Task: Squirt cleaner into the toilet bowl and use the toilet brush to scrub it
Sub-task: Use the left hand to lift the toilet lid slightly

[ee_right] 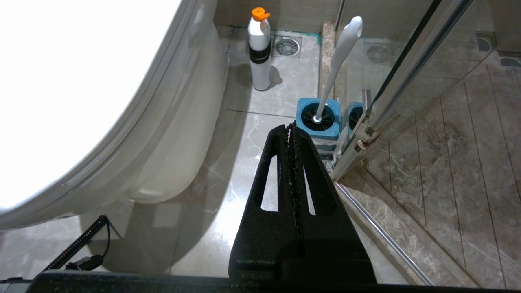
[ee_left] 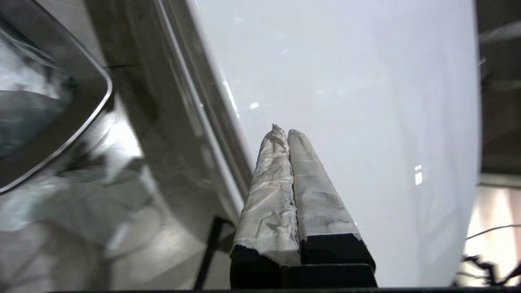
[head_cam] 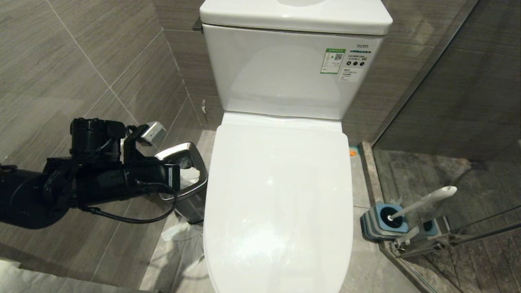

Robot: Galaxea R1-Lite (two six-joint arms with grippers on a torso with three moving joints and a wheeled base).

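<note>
While the lid of the toilet bowl (head_cam: pixel 279 195) lies fully down, its glossy white oval fills the centre of the head view, long axis running from 12 to 6 o'clock, the tank at 12 o'clock bearing a green-edged label.

At 9 o'clock the left arm reaches in level from the frame edge toward the bowl's side. The left gripper (ee_left: pixel 287 134) has its tape-wrapped fingers (ee_left: pixel 268 195) pressed together, holding nothing, their tips over the lid's near edge as the left wrist view shows it. Just beside that arm, between it and the bowl, stands a square steel bin (head_cam: pixel 185 179) with a pale liner; crumpled plastic lies on the floor at its foot.

At 4 o'clock from the bowl, the toilet brush (head_cam: pixel 423 201) stands in its square blue-and-grey holder (head_cam: pixel 382 221). Its slim white handle leans, long axis tilted up toward 2 o'clock, rounded tip uppermost, base seated in the holder's dark round hole. The holder sits against the stone kerb of a glass shower partition (ee_right: pixel 407 81), which reflects it.

The right gripper (ee_right: pixel 290 130) hangs above the floor near the holder, black fingers closed flat against each other, empty. Beyond it, a white bottle (ee_right: pixel 260 49) with an orange cap stands upright near a floor drain (ee_right: pixel 287 47).

Floor is grey marbled tile; walls are grey-brown streaked tile.
</note>
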